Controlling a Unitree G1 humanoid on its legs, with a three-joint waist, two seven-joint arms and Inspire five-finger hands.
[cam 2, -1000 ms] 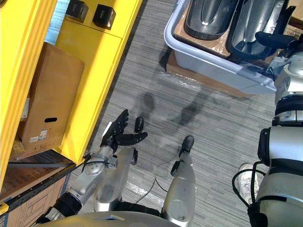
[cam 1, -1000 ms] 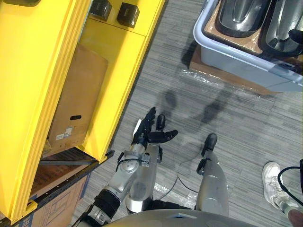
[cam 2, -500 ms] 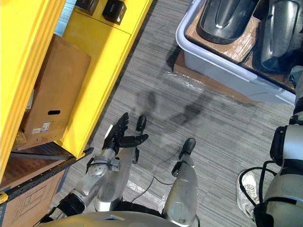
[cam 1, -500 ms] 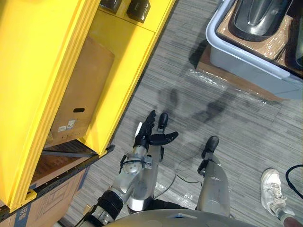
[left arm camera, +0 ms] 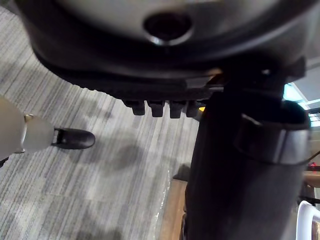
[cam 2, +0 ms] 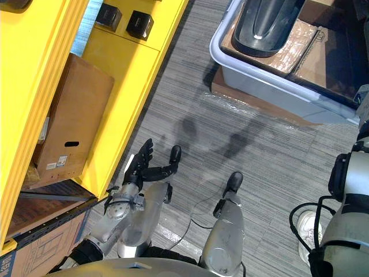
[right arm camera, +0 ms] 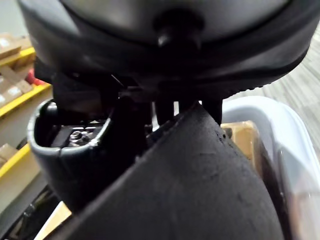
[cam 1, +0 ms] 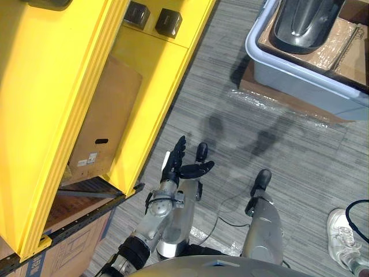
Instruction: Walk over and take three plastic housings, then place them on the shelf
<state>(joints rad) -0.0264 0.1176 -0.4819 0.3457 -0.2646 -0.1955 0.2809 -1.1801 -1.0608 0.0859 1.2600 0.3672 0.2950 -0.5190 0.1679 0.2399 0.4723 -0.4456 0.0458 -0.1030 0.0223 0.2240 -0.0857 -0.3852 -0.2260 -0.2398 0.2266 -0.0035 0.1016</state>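
Close before my right hand (right arm camera: pixel 165 50) lies the dark curved shell of a plastic housing (right arm camera: pixel 200 190). The hand's fingers hook over its edge and the thumb stands at its side. A second dark housing (cam 2: pixel 268 26) lies in the grey bin (cam 2: pixel 271 81) on the floor, and beside it bare brown cardboard (cam 2: pixel 314 55) shows in the bin. The yellow shelf (cam 1: pixel 144 86) rises at the left. Low beside the shelf my left hand (cam 1: pixel 179 164) hangs with straight fingers and holds nothing.
Two small black boxes (cam 1: pixel 153 17) sit on the yellow shelf, and a cardboard box (cam 1: pixel 104 127) stands in its lower bay. The bin rests on a flat cardboard sheet (cam 1: pixel 277 98). A person's white shoe (cam 1: pixel 346 242) is on the grey carpet at the lower right.
The view has shifted as I move. One of the two housings has left the bin, baring the cardboard there, and my right hand's fingers have curled in. The left hand has kept its pose.
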